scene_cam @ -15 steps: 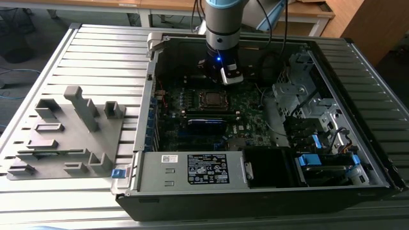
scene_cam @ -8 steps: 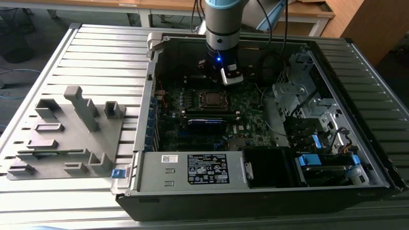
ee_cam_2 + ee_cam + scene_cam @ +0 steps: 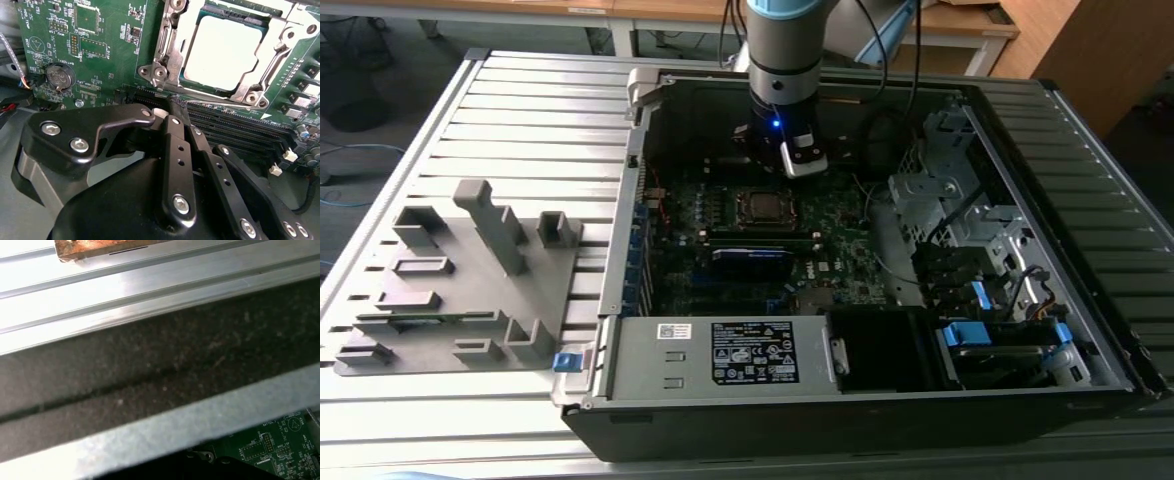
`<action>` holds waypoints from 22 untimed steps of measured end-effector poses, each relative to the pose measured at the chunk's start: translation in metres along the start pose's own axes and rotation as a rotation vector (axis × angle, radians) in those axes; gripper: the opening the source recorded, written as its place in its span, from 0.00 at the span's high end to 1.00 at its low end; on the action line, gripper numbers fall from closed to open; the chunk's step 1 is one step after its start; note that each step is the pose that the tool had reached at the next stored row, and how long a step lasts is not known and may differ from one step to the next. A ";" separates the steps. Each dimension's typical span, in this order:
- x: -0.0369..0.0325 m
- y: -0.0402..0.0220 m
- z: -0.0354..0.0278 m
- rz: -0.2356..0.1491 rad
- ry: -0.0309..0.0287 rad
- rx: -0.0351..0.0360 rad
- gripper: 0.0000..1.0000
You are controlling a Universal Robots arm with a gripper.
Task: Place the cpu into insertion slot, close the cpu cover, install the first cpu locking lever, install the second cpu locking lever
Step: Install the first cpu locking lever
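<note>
The cpu lies flat in the insertion slot on the green motherboard, its pale metal top showing. The silvery cpu cover lies down around it, framing the chip through its cut-out. In the second wrist view my gripper hovers just off the socket's edge, over the black memory slots. Its black fingers are pressed together with nothing between them. In the exterior view the gripper hangs inside the open computer case, just behind the socket. I cannot tell how the locking levers stand.
A grey fixture block with upright pegs lies on the ribbed table at the exterior view's left. Inside the case sit a labelled power supply, drive bays with blue tabs, cables, memory slots and a coin battery. The case wall is close.
</note>
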State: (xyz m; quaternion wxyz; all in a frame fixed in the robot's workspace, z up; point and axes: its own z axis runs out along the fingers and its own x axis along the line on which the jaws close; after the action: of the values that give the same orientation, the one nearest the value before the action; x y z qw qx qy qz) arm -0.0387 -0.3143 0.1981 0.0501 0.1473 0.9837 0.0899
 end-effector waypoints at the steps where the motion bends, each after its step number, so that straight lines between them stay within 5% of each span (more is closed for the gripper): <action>1: 0.0001 -0.0001 0.0000 0.000 -0.0006 -0.0017 0.89; 17: 0.0031 -0.0015 0.0011 -0.004 -0.0214 -0.0131 0.89; 22: 0.0034 -0.0018 0.0013 -0.004 -0.0225 -0.0133 0.89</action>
State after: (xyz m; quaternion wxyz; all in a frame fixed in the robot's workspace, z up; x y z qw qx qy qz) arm -0.0423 -0.3148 0.1962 0.0624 0.1460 0.9828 0.0947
